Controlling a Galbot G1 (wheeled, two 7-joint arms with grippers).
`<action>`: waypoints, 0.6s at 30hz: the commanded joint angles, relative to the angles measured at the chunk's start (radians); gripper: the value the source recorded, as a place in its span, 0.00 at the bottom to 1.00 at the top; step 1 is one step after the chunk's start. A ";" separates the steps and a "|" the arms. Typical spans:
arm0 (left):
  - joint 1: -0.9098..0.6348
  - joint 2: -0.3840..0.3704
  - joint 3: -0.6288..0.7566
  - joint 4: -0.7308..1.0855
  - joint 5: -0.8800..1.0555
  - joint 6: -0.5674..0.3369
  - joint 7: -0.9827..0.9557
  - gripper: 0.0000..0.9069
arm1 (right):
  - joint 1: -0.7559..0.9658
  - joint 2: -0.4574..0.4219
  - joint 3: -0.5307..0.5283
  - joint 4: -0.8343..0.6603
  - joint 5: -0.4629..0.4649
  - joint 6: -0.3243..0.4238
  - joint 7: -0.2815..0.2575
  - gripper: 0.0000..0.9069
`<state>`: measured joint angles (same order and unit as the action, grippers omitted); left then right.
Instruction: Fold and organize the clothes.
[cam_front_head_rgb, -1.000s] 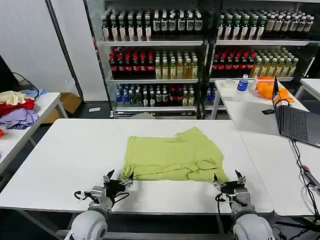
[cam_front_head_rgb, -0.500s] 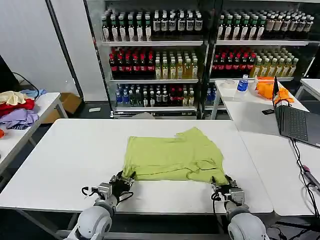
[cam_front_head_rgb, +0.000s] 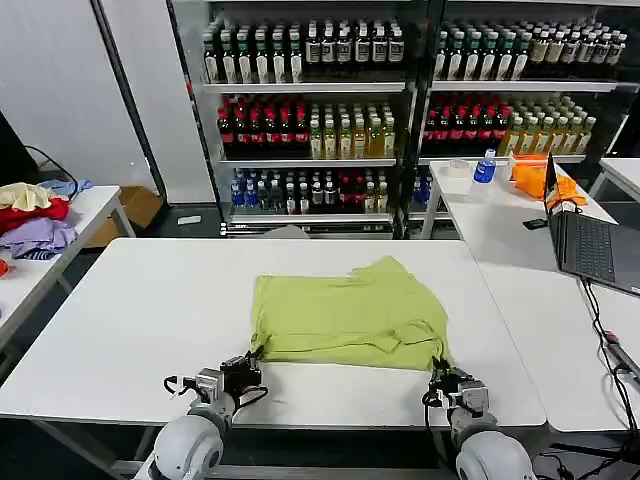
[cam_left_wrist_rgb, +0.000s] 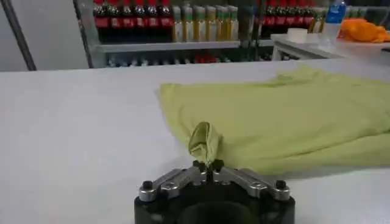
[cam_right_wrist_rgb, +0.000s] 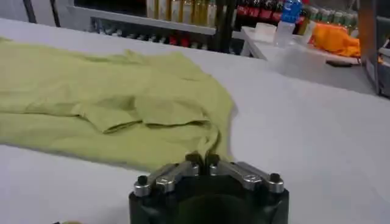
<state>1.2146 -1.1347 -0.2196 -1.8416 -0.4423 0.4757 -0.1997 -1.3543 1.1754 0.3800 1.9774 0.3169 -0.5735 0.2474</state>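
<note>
Both pincers (cam_front_head_rgb: 247, 362) (cam_front_head_rgb: 441, 371) now pinch T-shirt's (cam_front_head_rgb: 345, 315) near corners.

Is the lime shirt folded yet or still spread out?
Partly folded: the lime T-shirt lies doubled on the table, sleeve tucked over.

Both grippers, left gripper (cam_front_head_rgb: 249, 361) and right gripper (cam_front_head_rgb: 441, 372), have closed on the T-shirt (cam_front_head_rgb: 350, 315) near corners
</note>
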 joint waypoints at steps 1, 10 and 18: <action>0.107 0.007 -0.015 -0.100 0.017 -0.013 -0.031 0.03 | -0.073 -0.008 0.031 0.070 0.010 -0.004 0.003 0.00; 0.329 0.030 -0.051 -0.253 0.053 -0.026 -0.038 0.02 | -0.217 -0.034 0.077 0.184 -0.020 -0.004 -0.001 0.00; 0.407 0.043 -0.090 -0.335 0.114 -0.024 -0.034 0.09 | -0.281 -0.029 0.107 0.248 -0.032 0.002 -0.018 0.00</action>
<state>1.4706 -1.1016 -0.2794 -2.0455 -0.3869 0.4505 -0.2272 -1.5513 1.1453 0.4606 2.1526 0.2877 -0.5770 0.2369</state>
